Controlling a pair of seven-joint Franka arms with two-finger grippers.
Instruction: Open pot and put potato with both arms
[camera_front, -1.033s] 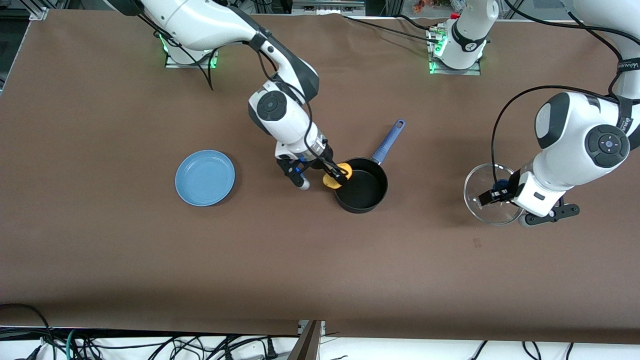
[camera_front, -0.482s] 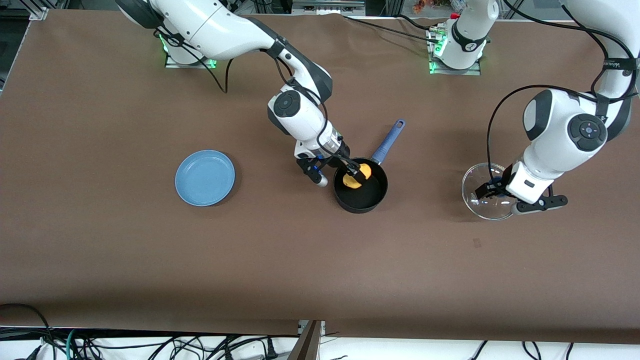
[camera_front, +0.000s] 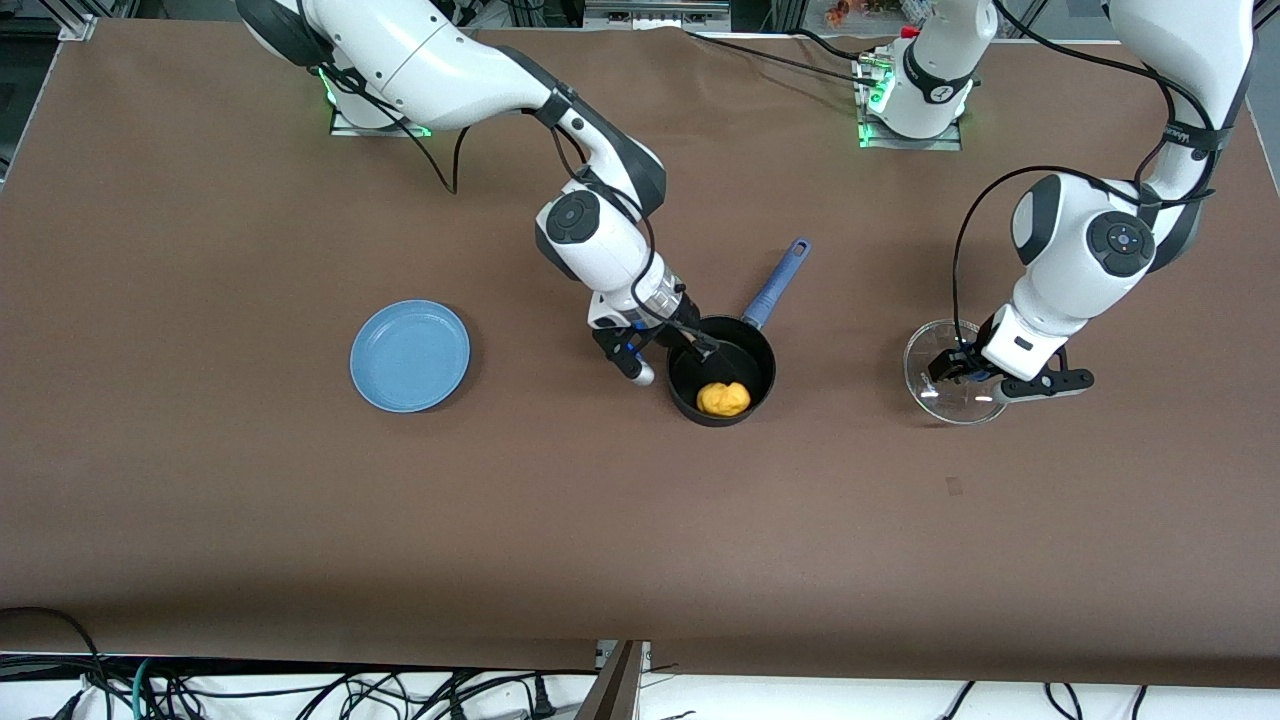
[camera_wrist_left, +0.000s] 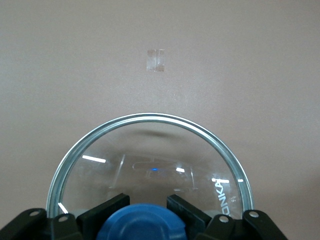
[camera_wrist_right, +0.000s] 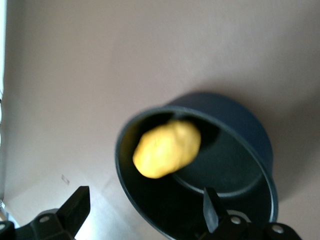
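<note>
The black pot (camera_front: 757, 384) with its blue handle (camera_front: 776, 283) stands open at mid-table. The yellow-orange potato (camera_front: 723, 398) lies inside it, on the side nearer the front camera. My right gripper (camera_front: 672, 360) is open and empty over the pot's rim on the right arm's side. In the right wrist view the potato (camera_wrist_right: 167, 148) sits in the pot (camera_wrist_right: 240, 150), clear of my open right gripper (camera_wrist_right: 145, 197). My left gripper (camera_front: 960, 372) is shut on the blue knob (camera_wrist_left: 142, 224) of the clear glass lid (camera_front: 950, 400) and holds it low over the table at the left arm's end.
A flat light-blue plate (camera_front: 410, 355) lies toward the right arm's end, level with the pot. A small tape mark (camera_front: 955, 486) is on the brown table, nearer the front camera than the lid. It also shows in the left wrist view (camera_wrist_left: 155, 60).
My right gripper carried the potato over the pot and opened, and the potato dropped into the pot. My left gripper moved the lid a little toward the pot.
</note>
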